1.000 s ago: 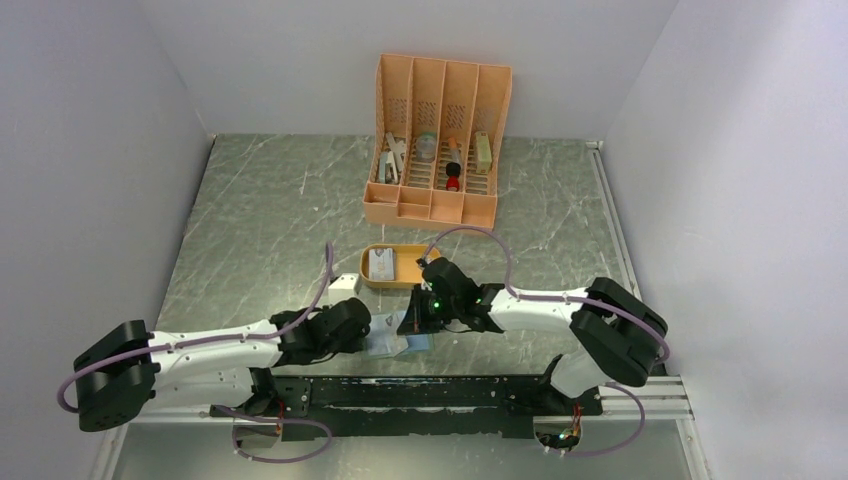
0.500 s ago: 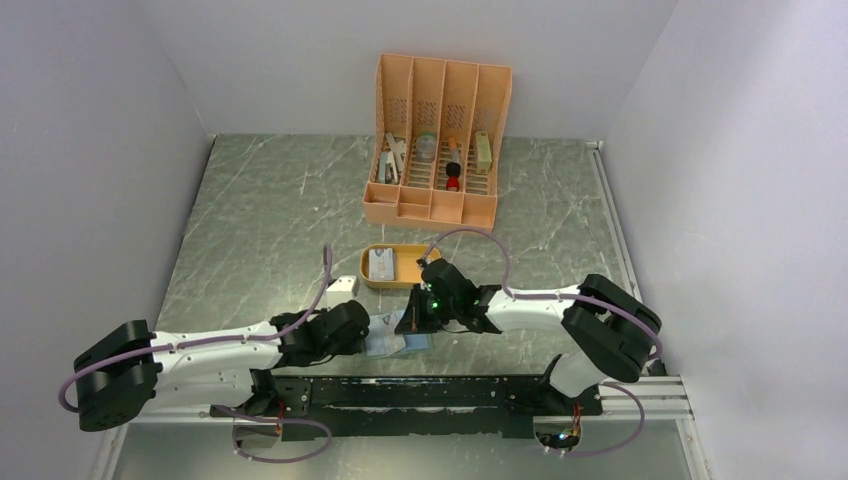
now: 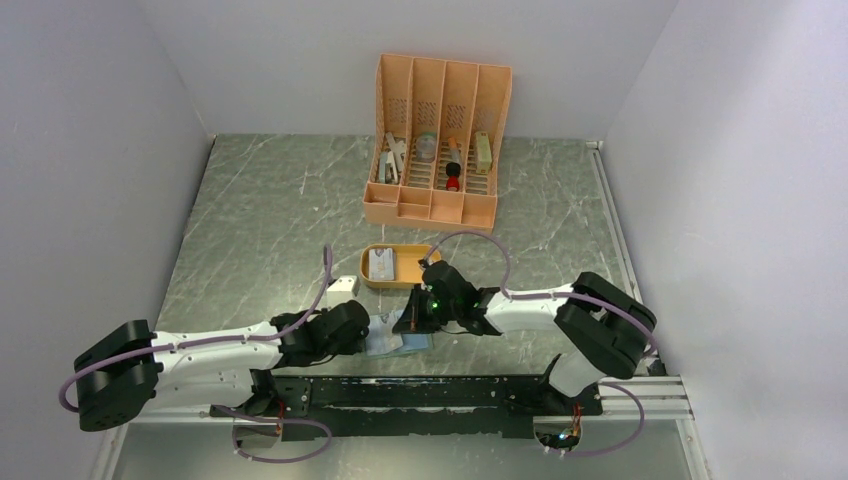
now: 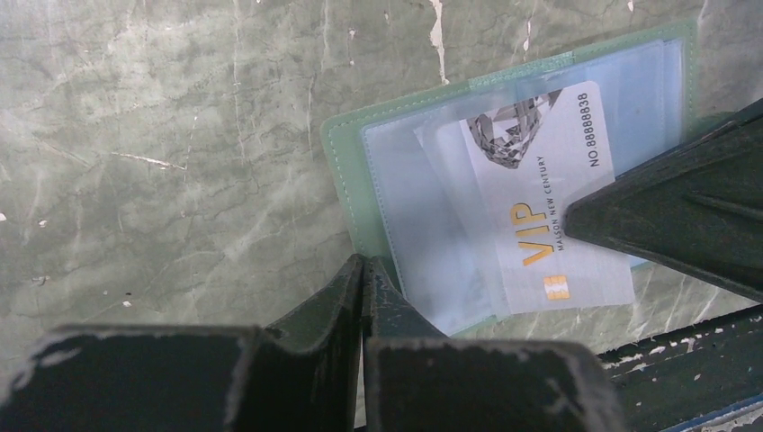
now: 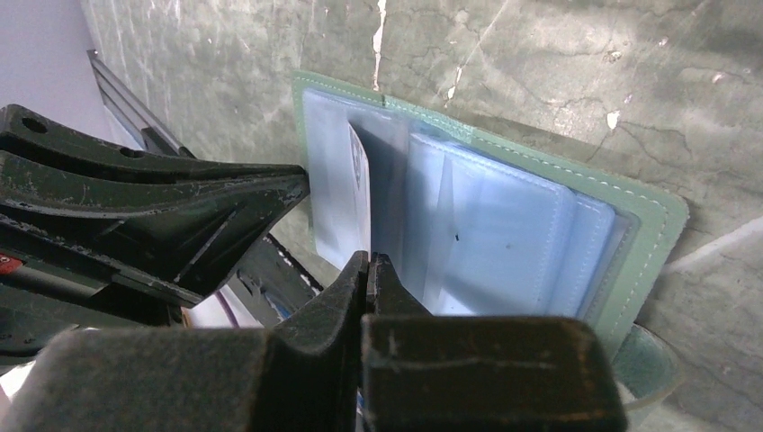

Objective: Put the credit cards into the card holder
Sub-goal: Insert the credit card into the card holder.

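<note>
The grey-green card holder (image 4: 346,171) lies open on the table near the front edge, its clear pockets (image 5: 504,234) facing up. A pale credit card (image 4: 549,198) printed "VIP" sits partly inside a pocket. My right gripper (image 5: 369,258) is shut on that card (image 5: 358,180), which shows edge-on. From the right it reaches over the holder (image 3: 388,345). My left gripper (image 4: 364,263) is shut, with its tips at the holder's near left corner and nothing visible between them. A second credit card (image 3: 381,264) lies in the orange oval tray (image 3: 412,282).
The tall orange slotted organizer (image 3: 437,140) stands at the back with small items in its slots. The small white block (image 3: 343,286) left of the tray is part of my left arm. The black rail (image 3: 430,392) runs along the front edge, close in front of both grippers.
My left gripper's jaws have closed at the holder's corner. My right gripper has edged slightly left with the card.
</note>
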